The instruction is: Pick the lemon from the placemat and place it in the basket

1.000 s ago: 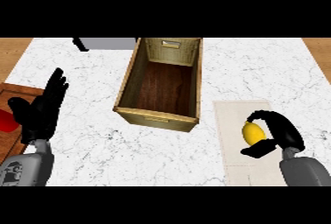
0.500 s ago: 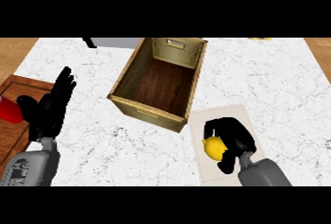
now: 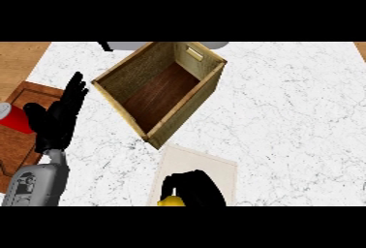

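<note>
A yellow lemon [image 3: 169, 202] peeks out at the view's lower edge, under my right hand [image 3: 191, 189], whose black fingers curl round it. Both are over the pale placemat [image 3: 196, 167], which lies just in front of the basket. The basket [image 3: 204, 89] is an open wooden box with a dark floor, standing skewed at the middle of the marble counter, with nothing inside. My left hand [image 3: 58, 116] rests open at the left, fingers up, beside the basket's left wall.
A brown wooden board [image 3: 18, 145] lies at the counter's left edge with a red object [image 3: 14, 118] on it, partly behind my left hand. A grey thing [image 3: 129, 45] shows at the back. Bare marble spreads right of the basket.
The basket has turned, so it now looks skewed. My right hand with the lemon has shifted left and down to the lower edge. The left hand keeps its open pose.
</note>
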You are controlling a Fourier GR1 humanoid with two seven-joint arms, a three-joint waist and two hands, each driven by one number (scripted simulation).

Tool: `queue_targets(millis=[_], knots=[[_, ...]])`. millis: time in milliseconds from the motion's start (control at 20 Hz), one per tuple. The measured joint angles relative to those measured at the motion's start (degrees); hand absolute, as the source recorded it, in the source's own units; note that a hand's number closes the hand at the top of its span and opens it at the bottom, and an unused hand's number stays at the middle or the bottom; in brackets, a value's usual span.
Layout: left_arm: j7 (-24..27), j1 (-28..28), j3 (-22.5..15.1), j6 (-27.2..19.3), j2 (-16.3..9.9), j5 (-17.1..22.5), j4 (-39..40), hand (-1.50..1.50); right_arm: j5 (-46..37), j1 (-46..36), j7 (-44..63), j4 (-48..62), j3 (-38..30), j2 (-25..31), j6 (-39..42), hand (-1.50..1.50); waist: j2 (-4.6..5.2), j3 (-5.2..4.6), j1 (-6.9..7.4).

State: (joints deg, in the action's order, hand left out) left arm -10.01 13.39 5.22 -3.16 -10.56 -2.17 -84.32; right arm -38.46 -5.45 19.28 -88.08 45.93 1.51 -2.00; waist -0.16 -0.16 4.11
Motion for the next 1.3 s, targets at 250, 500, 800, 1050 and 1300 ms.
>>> queue_targets(millis=[250, 500, 800, 1050, 1300], knots=[[0.30, -0.20, 0.33, -0.48, -0.04, -0.31, 0.45, 0.00, 4.29, 0.58, 2.72, -7.03, 11.29, -1.06, -15.76, 1.50, -0.07, 0.22, -0.92], [0.34, -0.62, 1.11, -0.53, -0.40, 0.00, 0.61, 0.00, 3.74, -3.96, 7.61, -8.83, 18.11, 1.00, -28.83, 1.50, -0.31, 0.10, -1.82], [0.00, -0.54, 1.94, -0.52, -1.20, 0.17, 0.95, 0.00, -2.37, -9.70, 15.83, -8.59, 20.86, 3.05, -35.55, 1.50, -0.58, -0.05, -2.61], [0.77, -0.51, 1.81, -0.62, -1.29, 0.06, 1.38, 0.00, -3.68, -16.61, 24.42, -13.24, 17.65, 1.10, -36.89, 1.50, -0.56, -0.08, -2.62], [0.32, -0.33, 1.41, -0.35, -1.11, 0.19, 0.84, 0.00, -3.30, -26.94, 33.51, -16.03, 11.02, -0.59, -36.29, 1.50, -0.60, -0.13, -2.01]])
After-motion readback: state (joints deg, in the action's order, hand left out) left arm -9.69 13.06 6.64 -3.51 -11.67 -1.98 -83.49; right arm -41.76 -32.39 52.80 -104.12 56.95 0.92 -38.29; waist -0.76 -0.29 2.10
